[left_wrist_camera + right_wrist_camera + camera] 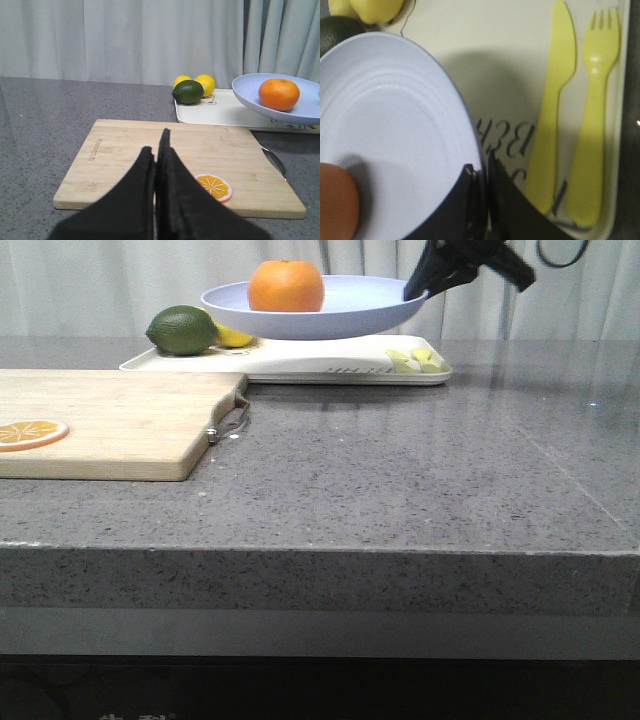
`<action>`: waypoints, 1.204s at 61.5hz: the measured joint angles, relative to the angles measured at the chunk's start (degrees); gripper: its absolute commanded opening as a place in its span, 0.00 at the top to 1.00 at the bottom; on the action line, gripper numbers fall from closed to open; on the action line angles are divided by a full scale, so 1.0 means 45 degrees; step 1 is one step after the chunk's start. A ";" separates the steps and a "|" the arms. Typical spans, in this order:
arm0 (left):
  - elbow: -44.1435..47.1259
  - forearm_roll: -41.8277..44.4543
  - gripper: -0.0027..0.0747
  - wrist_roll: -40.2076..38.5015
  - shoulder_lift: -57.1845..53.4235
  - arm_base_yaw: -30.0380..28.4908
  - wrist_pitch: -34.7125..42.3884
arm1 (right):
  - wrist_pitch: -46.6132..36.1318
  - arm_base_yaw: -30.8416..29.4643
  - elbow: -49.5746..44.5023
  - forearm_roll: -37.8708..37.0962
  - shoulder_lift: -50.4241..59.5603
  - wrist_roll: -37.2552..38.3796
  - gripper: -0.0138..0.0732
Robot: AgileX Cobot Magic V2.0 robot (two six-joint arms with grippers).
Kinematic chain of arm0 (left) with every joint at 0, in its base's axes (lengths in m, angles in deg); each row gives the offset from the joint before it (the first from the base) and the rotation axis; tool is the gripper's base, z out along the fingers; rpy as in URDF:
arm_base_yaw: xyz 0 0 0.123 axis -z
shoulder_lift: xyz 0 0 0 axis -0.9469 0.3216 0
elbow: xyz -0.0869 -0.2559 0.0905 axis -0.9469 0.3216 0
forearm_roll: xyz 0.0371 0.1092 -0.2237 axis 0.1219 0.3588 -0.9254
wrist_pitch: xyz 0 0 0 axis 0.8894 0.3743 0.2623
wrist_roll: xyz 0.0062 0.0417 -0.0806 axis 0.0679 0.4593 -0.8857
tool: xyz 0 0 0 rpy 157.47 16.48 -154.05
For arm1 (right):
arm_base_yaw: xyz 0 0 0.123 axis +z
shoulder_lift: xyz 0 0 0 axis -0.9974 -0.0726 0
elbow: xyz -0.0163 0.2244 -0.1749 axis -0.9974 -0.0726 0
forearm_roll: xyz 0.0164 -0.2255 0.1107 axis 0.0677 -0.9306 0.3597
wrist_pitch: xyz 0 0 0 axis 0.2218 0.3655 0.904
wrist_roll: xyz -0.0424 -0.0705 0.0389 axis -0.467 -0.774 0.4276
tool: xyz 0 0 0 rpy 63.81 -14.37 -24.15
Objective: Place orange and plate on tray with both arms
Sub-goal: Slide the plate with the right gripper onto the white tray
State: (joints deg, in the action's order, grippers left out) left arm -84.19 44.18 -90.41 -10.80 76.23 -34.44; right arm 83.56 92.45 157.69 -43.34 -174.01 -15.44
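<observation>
My right hand is clamping the pale-blue round plate's rim, holding it and the whole bright orange directly above the cream-white rectangular tray; left hand closed, idling.

Low front view and both wrist views share the tray

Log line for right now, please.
right claw: shut on plate rim | plate: held above tray | orange: on plate | left claw: shut, empty, short of cutting board
</observation>
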 measured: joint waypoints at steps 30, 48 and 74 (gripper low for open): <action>0.0025 0.0000 0.99 0.0000 0.0000 0.0000 0.0000 | 0.0211 0.0000 0.6947 0.0158 -0.5436 0.1395 0.90; 0.0025 0.0000 0.99 0.0000 0.0000 0.0000 0.0000 | -0.0169 0.0000 0.6987 0.0214 -0.5618 0.1474 0.73; 0.0025 0.0000 0.99 0.0000 0.0000 0.0000 0.0000 | 0.0269 -0.0062 0.7010 0.0398 -0.5382 0.1535 0.51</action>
State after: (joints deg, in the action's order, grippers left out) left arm -84.08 44.18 -90.41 -10.80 76.23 -34.44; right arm 84.77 92.17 189.23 -41.55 -198.23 -8.53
